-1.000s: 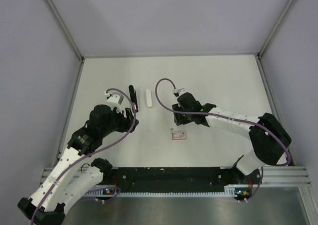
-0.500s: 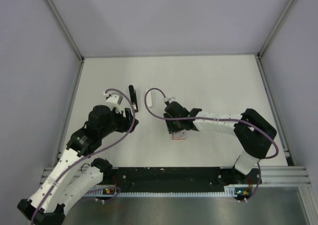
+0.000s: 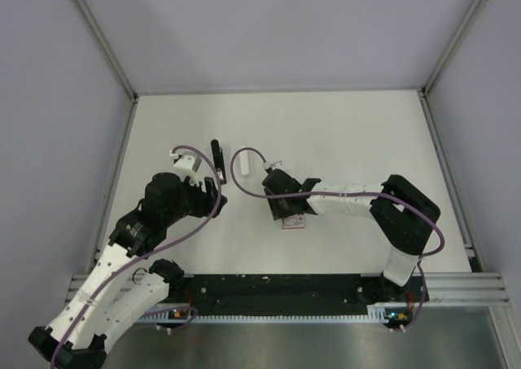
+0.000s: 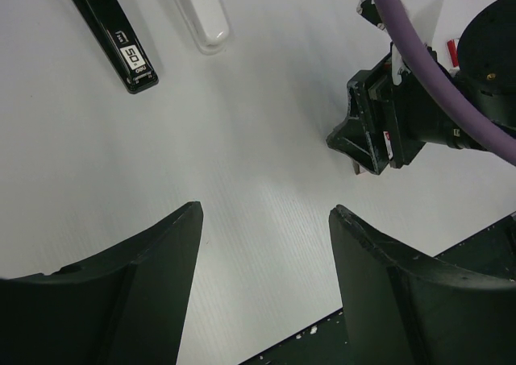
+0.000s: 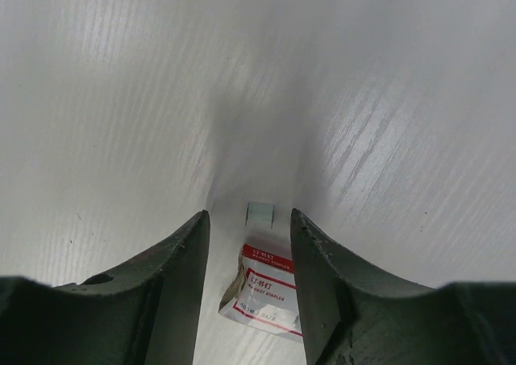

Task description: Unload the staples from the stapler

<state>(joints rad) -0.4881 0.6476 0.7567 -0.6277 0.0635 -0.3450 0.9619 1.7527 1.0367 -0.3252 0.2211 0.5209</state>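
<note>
The staples (image 5: pixel 260 213), a short silvery strip, lie on the white table just beyond a small red-and-white box (image 5: pixel 262 288). My right gripper (image 5: pixel 249 213) is open, pointing down, with the strip lying between its fingertips. The staples are hidden in the top view. There the right gripper (image 3: pixel 284 208) stands over the box (image 3: pixel 294 223). The stapler lies further back as a black bar (image 3: pixel 216 159) and a white bar (image 3: pixel 245 161). Both also show in the left wrist view, black (image 4: pixel 113 39) and white (image 4: pixel 201 14). My left gripper (image 4: pixel 266 210) is open and empty, high over bare table.
The table (image 3: pixel 350 133) is walled by grey panels on the left, back and right, with metal rails along the sides. A black strip (image 3: pixel 277 287) runs along the near edge by the arm bases. The right gripper (image 4: pixel 379 131) shows close in the left wrist view.
My right arm has swung left and nearer, bringing its gripper down over the red-and-white box and the staples. The left arm and the stapler parts have not moved.
</note>
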